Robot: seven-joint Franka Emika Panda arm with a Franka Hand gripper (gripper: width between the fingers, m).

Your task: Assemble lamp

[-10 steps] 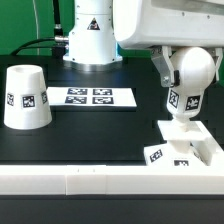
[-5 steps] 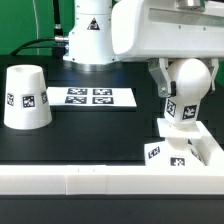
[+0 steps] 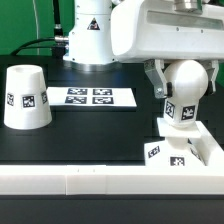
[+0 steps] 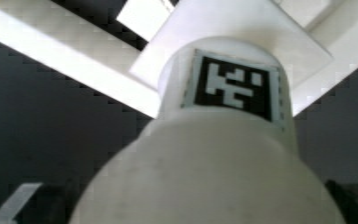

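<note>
1. Pincer [image 3: 186, 80] closed on bulb [image 3: 184, 97], one finger on each side of the ball; neck pointing down.
2. Bulb upright at 3 o'clock in exterior view; neck at base [image 3: 188, 153], itself at 4 o'clock; whether seated, cannot tell.
3. Shade [image 3: 25, 97] mouth-down on desk [image 3: 100, 130] at 9 o'clock; marker board [image 3: 92, 97] beside it, apart.
</note>
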